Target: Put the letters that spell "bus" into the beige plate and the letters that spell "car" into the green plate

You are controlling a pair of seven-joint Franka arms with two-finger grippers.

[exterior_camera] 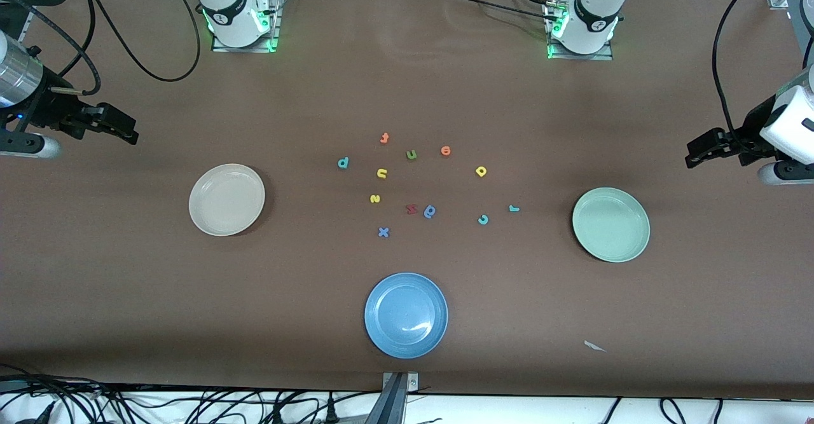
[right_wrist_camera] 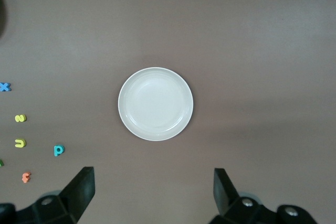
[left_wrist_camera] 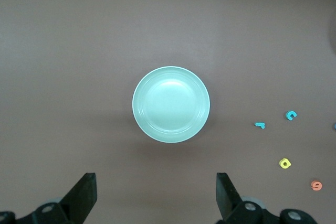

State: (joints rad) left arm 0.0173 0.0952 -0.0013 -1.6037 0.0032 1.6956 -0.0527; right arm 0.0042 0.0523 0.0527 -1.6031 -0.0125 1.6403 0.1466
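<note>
Brown table (exterior_camera: 407, 81) with beige plate (exterior_camera: 226, 199), green plate (exterior_camera: 611, 224), blue plate (exterior_camera: 406, 315) (scattered foam letters between)

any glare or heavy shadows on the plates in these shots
Front view: a white glint on the blue plate; beige plate and green plate cast soft shadows. Left wrist view: green plate evenly lit, faint sheen. Right wrist view: beige plate evenly lit, no glare.

The counter (exterior_camera: 127, 297) under me was plain brown, and on it the beige plate (exterior_camera: 226, 199) was cream, the green plate (exterior_camera: 610, 224) pale mint and a third plate (exterior_camera: 406, 314) blue. The "b" (exterior_camera: 343, 163), "c" (exterior_camera: 482, 219) and "r" (exterior_camera: 514, 208) were teal, while the "u" (exterior_camera: 382, 173), "s" (exterior_camera: 374, 199) and "a" (exterior_camera: 481, 171) were yellow. My fingers (left_wrist_camera: 84, 195) were black.
</note>
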